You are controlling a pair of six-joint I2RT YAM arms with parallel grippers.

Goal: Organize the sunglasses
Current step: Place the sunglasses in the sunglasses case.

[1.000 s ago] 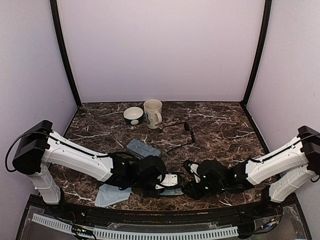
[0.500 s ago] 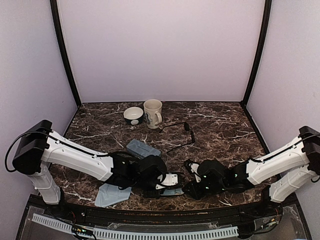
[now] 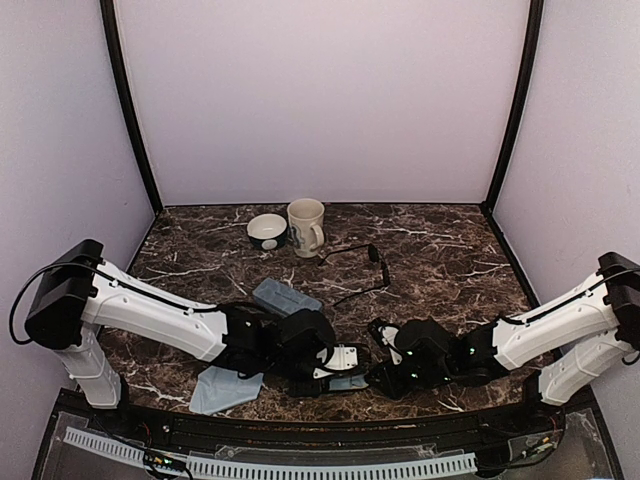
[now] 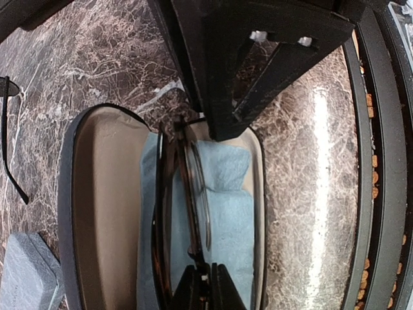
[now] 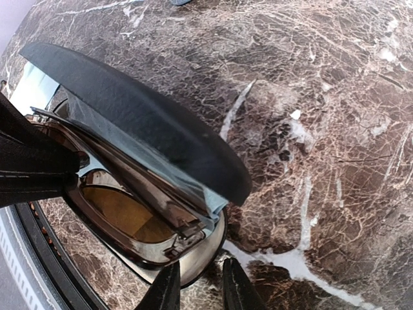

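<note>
The brown sunglasses (image 4: 166, 213) (image 5: 122, 216) stand on edge inside the open black case (image 4: 97, 194) (image 5: 148, 116) (image 3: 345, 357), on a light blue cloth (image 4: 229, 213). My left gripper (image 4: 208, 285) (image 3: 322, 368) is shut on their frame at the case's near end. My right gripper (image 5: 200, 290) (image 3: 380, 373) pinches the rim at the case's other end. The thin black wire-framed sunglasses (image 3: 357, 263) (image 4: 6, 129) lie open on the marble table further back, away from both grippers.
A grey-blue hard case (image 3: 285, 297) (image 4: 26, 274) lies just behind the left arm. A grey-blue flat piece (image 3: 222, 390) lies at the front left edge. A mug (image 3: 306, 227) and a small bowl (image 3: 267, 231) stand at the back.
The left gripper's jaws have closed onto the brown sunglasses' frame. Both arms and the case have barely moved.
</note>
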